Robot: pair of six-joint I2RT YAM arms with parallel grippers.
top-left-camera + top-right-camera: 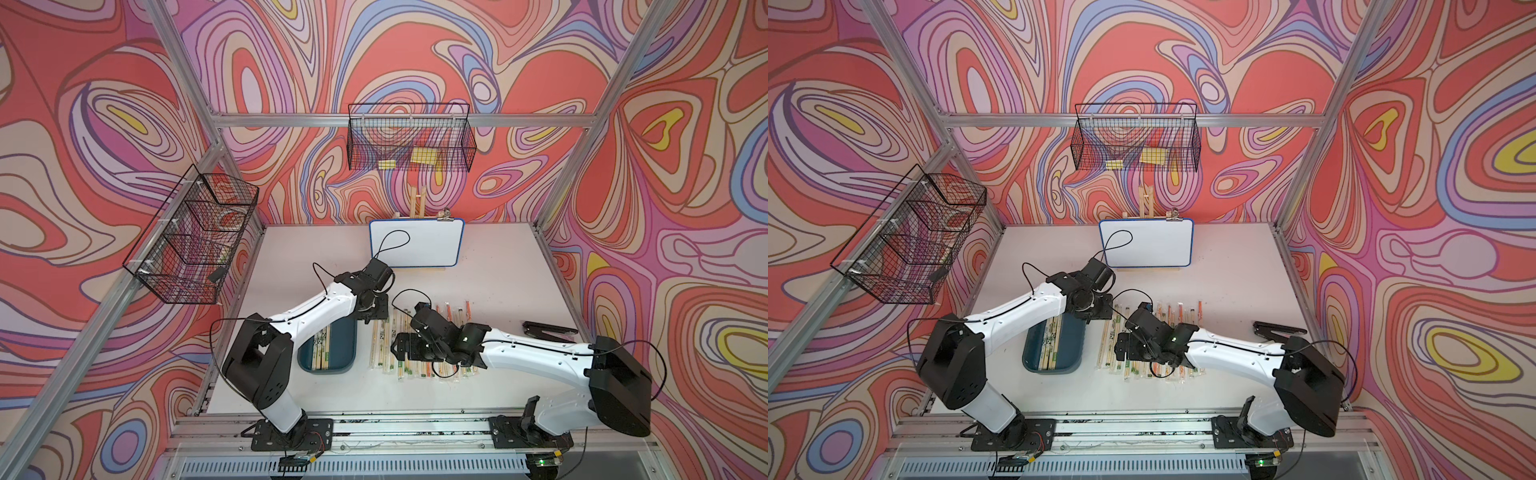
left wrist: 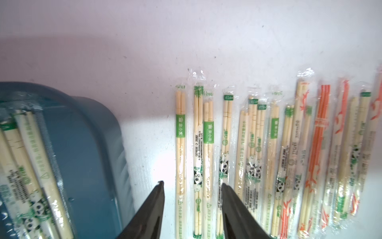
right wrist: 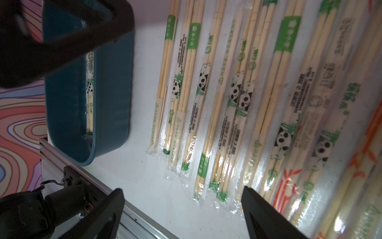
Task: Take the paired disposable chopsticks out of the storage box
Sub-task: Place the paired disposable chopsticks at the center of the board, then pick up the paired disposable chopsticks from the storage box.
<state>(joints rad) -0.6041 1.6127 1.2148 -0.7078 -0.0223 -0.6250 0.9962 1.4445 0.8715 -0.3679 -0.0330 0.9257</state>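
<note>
The paired disposable chopsticks (image 1: 322, 351) lie in 2 places. A few sleeved pairs are inside the storage box (image 1: 347, 345) at the left of the table (image 1: 498, 270). They lie along its left half, and its right half is bare in both top views. The rest form a row (image 1: 419, 368) flat on the table just right of the box, side by side and roughly parallel to it.

The left gripper (image 2: 192, 184) hangs over the far end of the row's leftmost pairs, close beside the box's far right corner. Its 2 fingers are spread and pinch nothing. In the left wrist view about 3 sleeves lie on the table between the tips. The tips do not touch the table.

Along the row, green-printed sleeves, some of them with pandas, come first. The orange-printed sleeves (image 2: 319, 134) lie further right.

The right gripper (image 3: 183, 190) is above the left part of the row, nearer the front edge. Its fingers are spread wide and hold nothing, and the near ends of several sleeves lie below them.

A whiteboard (image 1: 417, 243) stands at the back of the table, behind both arms. Well apart from the row, at the table's right edge, lies a flat black object (image 1: 548, 328) whose kind cannot be told.
</note>
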